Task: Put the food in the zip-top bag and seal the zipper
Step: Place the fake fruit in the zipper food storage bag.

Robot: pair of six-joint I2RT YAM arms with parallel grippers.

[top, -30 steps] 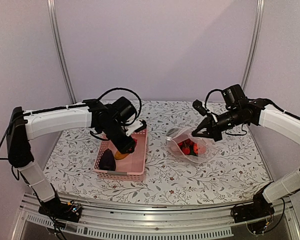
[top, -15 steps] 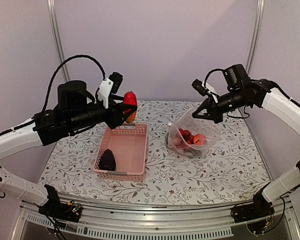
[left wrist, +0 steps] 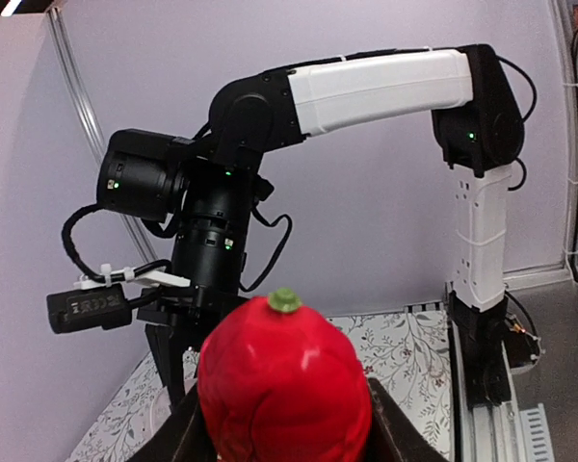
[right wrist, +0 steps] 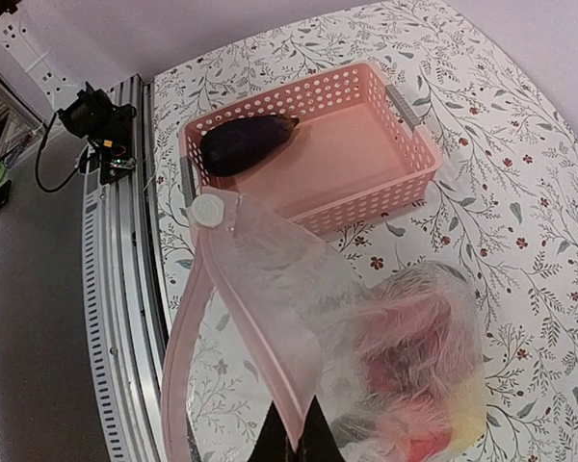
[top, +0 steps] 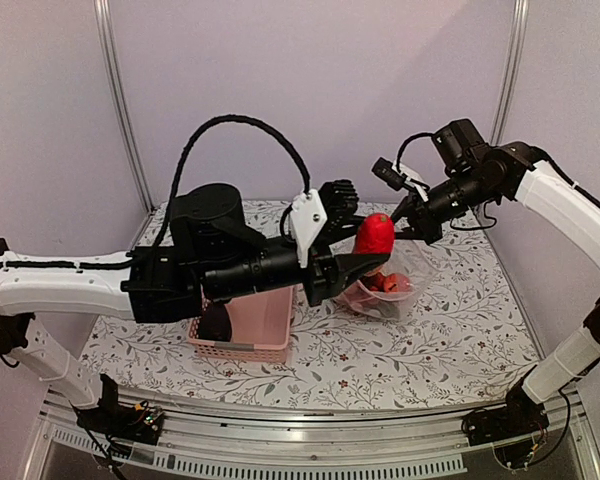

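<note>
My left gripper (top: 365, 258) is shut on a red plastic fruit with a green stem (top: 374, 234), held in the air over the zip-top bag (top: 385, 288); the fruit fills the lower middle of the left wrist view (left wrist: 284, 390). My right gripper (top: 408, 215) is shut on the bag's pink zipper strip (right wrist: 233, 327) and holds the mouth up and open. Red and yellow food lies inside the bag (right wrist: 419, 375). A dark purple eggplant (right wrist: 246, 142) lies in the pink basket (right wrist: 405, 183), partly hidden in the top view (top: 215, 325).
The pink lattice basket (top: 265, 330) stands left of the bag on the floral tablecloth. My left arm stretches across it. A white slider (right wrist: 209, 209) sits at the end of the zipper strip. A metal rail runs along the table's near edge.
My left arm has lifted the red fruit out of the basket and carried it right, over the bag. My right gripper has raised the bag's mouth.
</note>
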